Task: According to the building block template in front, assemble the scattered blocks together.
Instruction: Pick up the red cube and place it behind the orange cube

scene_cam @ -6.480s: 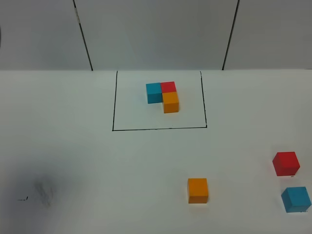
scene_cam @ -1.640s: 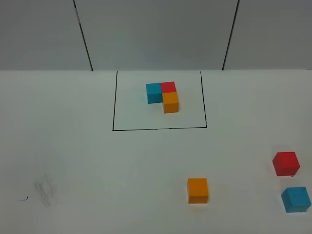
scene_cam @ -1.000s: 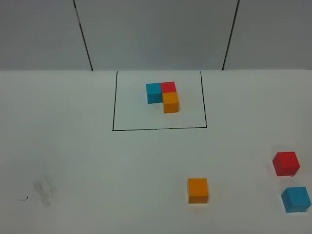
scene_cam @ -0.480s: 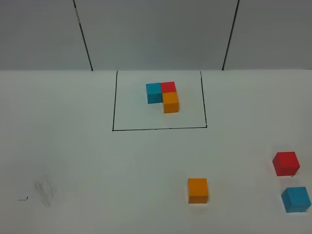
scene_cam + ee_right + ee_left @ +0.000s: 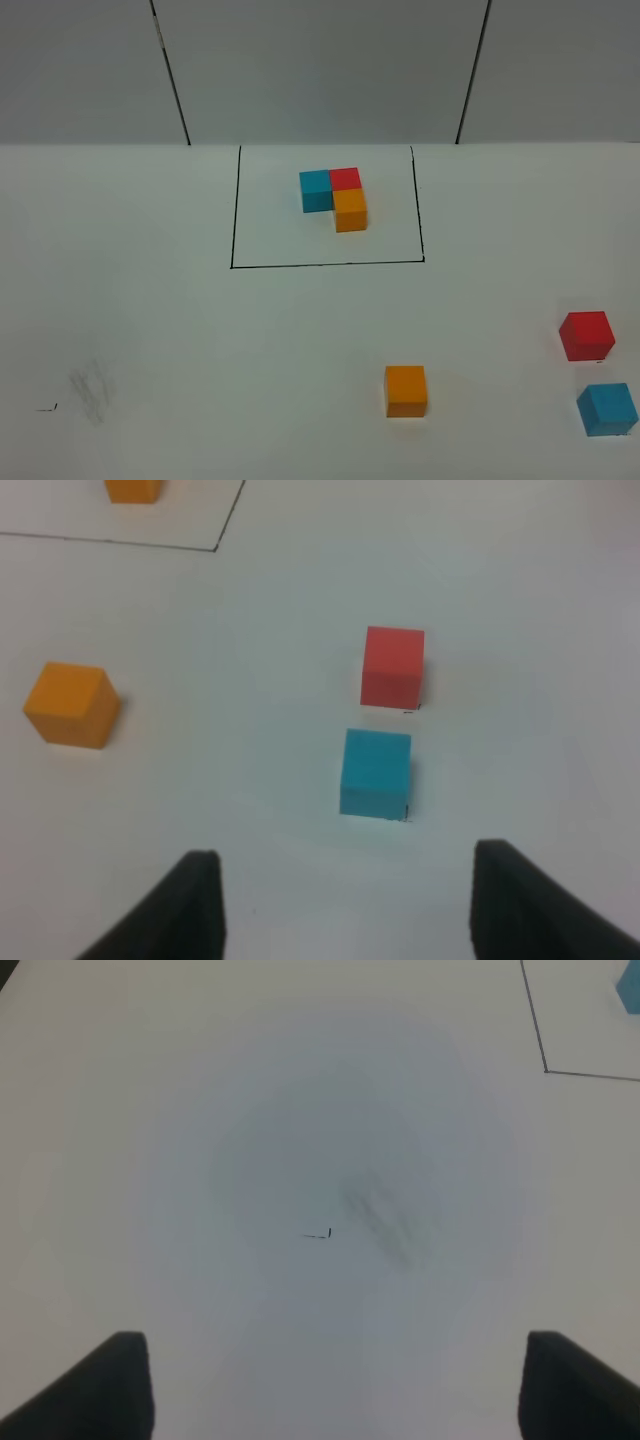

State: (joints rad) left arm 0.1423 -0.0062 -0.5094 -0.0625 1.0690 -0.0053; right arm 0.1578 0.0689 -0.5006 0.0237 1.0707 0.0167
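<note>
Nothing has moved — the 3 loose blocks [image 5: 406, 390] lie apart, nothing built yet. My right claw [image 5: 347, 865], half spread and empty, hangs just short of the blue block [image 5: 375, 772]; left claw [image 5: 335, 1348] gapes wide.

The left gripper [image 5: 340, 1390] hangs over a white table [image 5: 200, 1110], its two dark fingertips [image 5: 115, 1385] set wide apart with nothing between them; ahead of them lies a short black pen mark [image 5: 318, 1234], and just beside it a faint grey smudge [image 5: 385, 1222]. Farther off a thin black line [image 5: 536, 1020] turns a corner; inside that corner a sliver of a blue block [image 5: 630, 990] shows at the picture's edge.
</note>
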